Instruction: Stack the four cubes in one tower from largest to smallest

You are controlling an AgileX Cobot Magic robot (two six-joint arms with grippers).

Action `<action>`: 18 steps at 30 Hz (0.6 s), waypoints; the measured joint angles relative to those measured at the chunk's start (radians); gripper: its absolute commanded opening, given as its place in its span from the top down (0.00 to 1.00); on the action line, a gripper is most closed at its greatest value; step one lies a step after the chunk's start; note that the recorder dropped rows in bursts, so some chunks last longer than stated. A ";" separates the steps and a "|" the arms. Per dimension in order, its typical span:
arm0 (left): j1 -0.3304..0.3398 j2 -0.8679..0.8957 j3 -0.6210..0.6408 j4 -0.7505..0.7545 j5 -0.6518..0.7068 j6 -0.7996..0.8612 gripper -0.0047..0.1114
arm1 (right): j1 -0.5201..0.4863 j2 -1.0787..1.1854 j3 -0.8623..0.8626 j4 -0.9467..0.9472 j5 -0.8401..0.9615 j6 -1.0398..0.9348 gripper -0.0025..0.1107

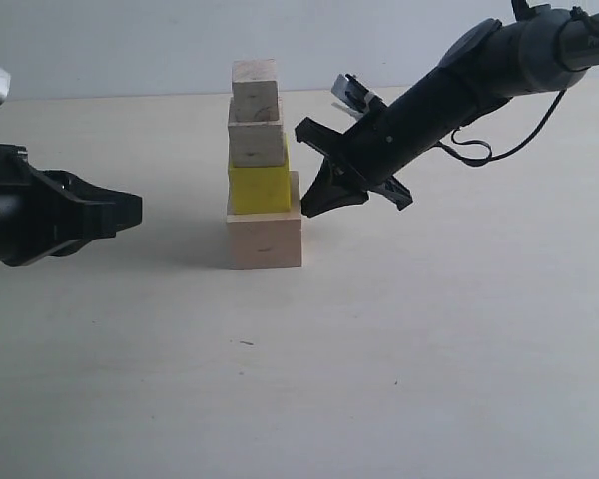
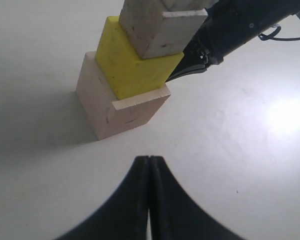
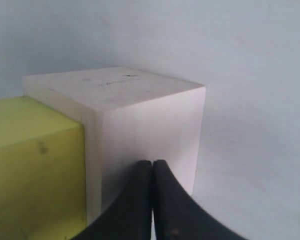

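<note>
While the yellow cube (image 1: pixel 259 190) looks speckled, pale wooden cubes (image 1: pixel 257 146) show grain.

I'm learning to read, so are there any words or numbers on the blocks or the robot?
None: no words, numbers or signs can be read anywhere.
The tower of wooden cubes shows only plain faces.
The black left gripper and right gripper carry no readable label.
</note>
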 measured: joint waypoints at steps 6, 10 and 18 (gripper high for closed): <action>0.000 0.000 0.000 0.000 0.000 0.000 0.96 | 0.000 -0.014 0.000 -0.033 0.000 0.031 0.98; 0.000 0.000 0.000 0.000 -0.002 0.000 0.96 | 0.000 -0.024 0.000 -0.045 0.002 0.049 0.98; 0.000 0.000 0.000 0.000 -0.002 0.000 0.96 | 0.000 -0.024 0.000 -0.056 0.022 0.064 0.98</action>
